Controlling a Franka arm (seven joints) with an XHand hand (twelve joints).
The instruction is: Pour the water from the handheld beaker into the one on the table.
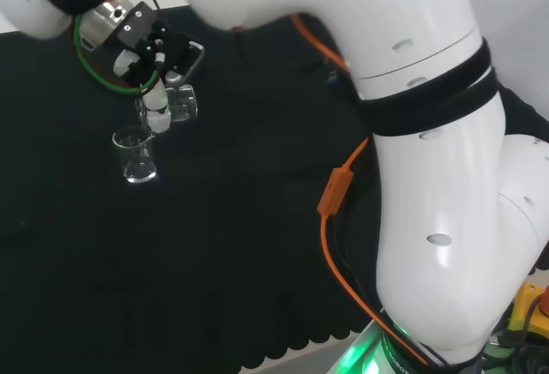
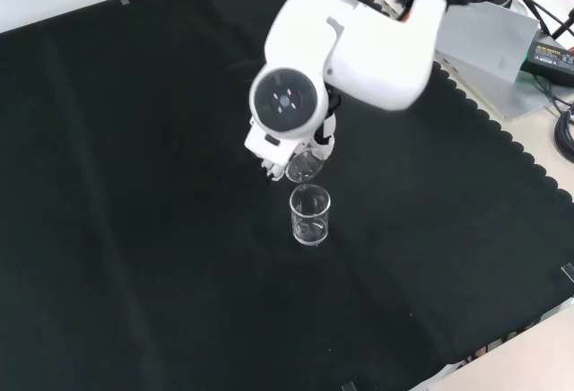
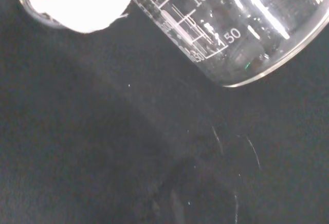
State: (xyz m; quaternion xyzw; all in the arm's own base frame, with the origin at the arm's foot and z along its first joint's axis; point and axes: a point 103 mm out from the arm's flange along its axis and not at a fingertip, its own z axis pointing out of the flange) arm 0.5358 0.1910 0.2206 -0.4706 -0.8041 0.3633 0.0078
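The tilted glass beaker [image 3: 231, 29], gripped in the hand's [image 1: 154, 74] curled fingers, hangs just above the table beaker [image 2: 310, 215], so pouring seems underway and needs further tipping.

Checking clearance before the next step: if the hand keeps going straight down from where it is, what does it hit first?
Probably the standing beaker: in the front view it sits just below the hand and its tilted held beaker, which would likely touch its rim first. Depth is uncertain.

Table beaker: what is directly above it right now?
The handheld beaker, tilted in the robot hand, hangs over the table beaker. Whether water is falling cannot be seen.
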